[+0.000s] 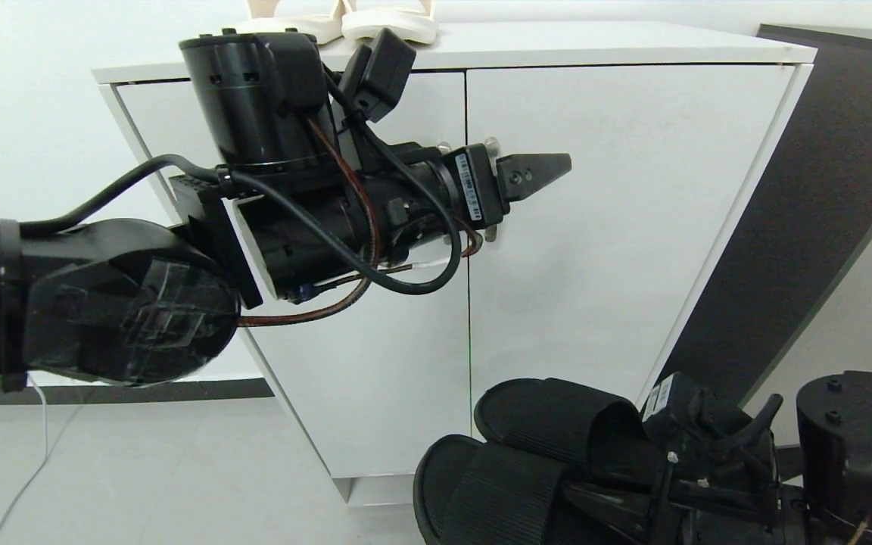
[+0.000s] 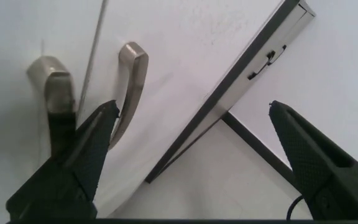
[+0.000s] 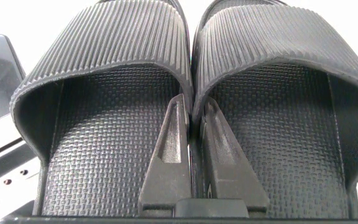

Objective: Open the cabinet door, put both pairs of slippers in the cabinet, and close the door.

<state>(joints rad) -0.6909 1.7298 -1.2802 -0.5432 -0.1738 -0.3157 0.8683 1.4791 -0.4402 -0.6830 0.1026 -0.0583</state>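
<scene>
Cabinet door point(image 1: 618, 227) is shut and nothing is stowed: left gripper point(image 2: 192, 107) gapes empty with the handle point(image 2: 132, 81) just beside one jaw, right gripper point(image 3: 193, 102) pinches the black slippers point(image 3: 104, 62) between its jaws, and white slippers point(image 1: 387, 23) sit above the left jaws.

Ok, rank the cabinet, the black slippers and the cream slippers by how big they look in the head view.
1. cabinet, the largest.
2. black slippers, near the camera, partly out of frame.
3. cream slippers on the cabinet top, smallest, also cropped; true size against the black pair is unsure.
</scene>
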